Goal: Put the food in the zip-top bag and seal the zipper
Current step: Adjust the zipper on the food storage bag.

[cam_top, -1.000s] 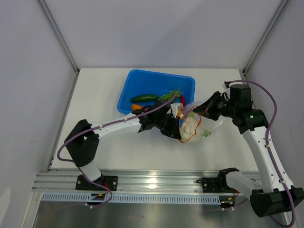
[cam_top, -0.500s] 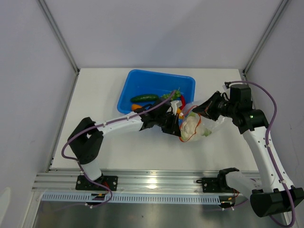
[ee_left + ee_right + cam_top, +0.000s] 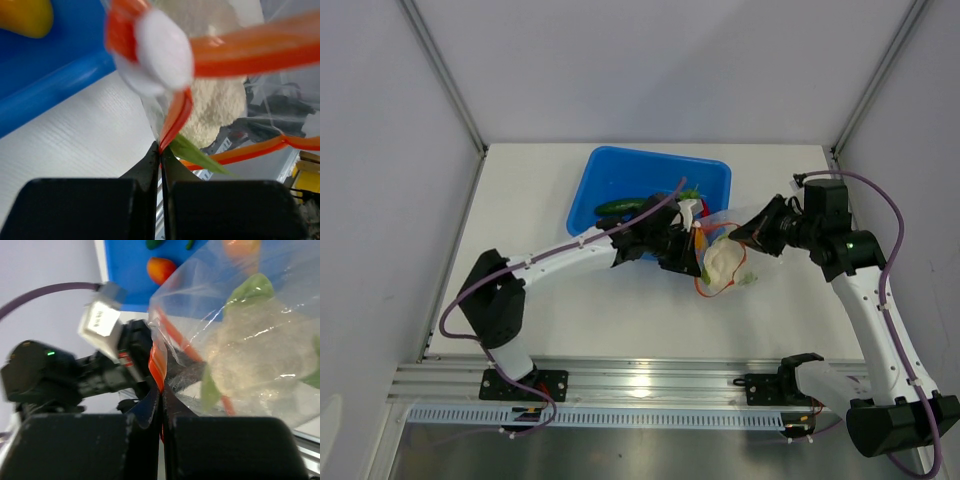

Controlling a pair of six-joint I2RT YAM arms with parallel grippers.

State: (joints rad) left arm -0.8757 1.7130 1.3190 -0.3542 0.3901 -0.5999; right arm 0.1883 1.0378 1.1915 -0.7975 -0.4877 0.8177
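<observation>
The clear zip-top bag [image 3: 725, 262] hangs between my two grippers just right of the blue tub. The white cauliflower [image 3: 720, 264] with green leaves sits inside it, also in the left wrist view [image 3: 220, 107] and the right wrist view [image 3: 250, 355]. My left gripper [image 3: 693, 252] is shut on the orange-red zipper [image 3: 175, 117] at the bag's left side. My right gripper [image 3: 740, 233] is shut on the zipper strip [image 3: 158, 362] at the right side. The dark green cucumber [image 3: 620, 207], grape bunch [image 3: 682, 192] and an orange fruit [image 3: 161, 269] lie in the tub.
The blue plastic tub [image 3: 610, 170] stands at the back middle of the white table, its near rim partly under my left arm. Purple cables run along both arms. Grey walls close in the table on three sides.
My left gripper has moved up and slightly right along the bag's mouth, lifting that side. The bag's mouth now looks rounder and wider. My right gripper has barely moved.
</observation>
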